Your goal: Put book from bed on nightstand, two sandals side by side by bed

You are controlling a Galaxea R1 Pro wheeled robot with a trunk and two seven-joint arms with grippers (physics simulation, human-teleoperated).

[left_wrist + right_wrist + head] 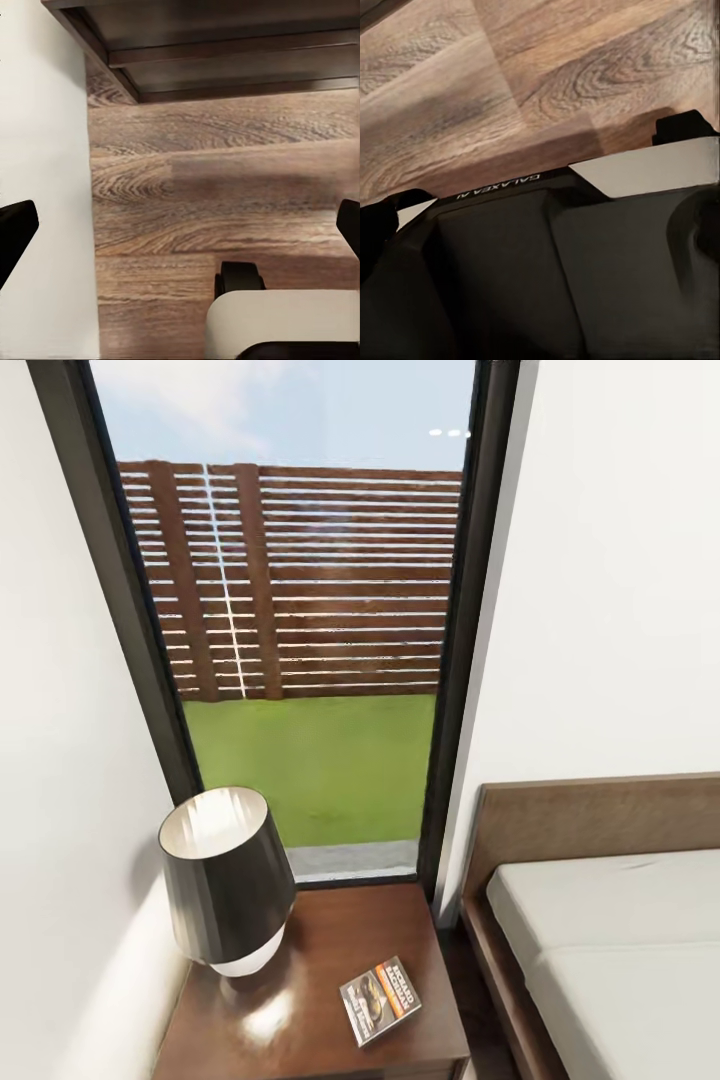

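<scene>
The book (380,1000), a thin paperback with a dark cover and an orange band, lies flat on the dark brown nightstand (340,940), near its front right corner. To the right stands the bed (620,950), with a light-grey mattress and brown headboard (600,815). The sandals are out of view. In the left wrist view my left gripper (180,229) is open over the wood-plank floor (225,172), nothing between its fingers. My right gripper (540,232) is open too, above my own black base (547,277).
A black lamp (225,880) with a white foot fills the nightstand's left half. Behind it a tall dark-framed window (300,660) shows grass and a slatted fence. White walls flank it. A narrow gap separates nightstand and bed. Dark furniture (225,45) overhangs the floor.
</scene>
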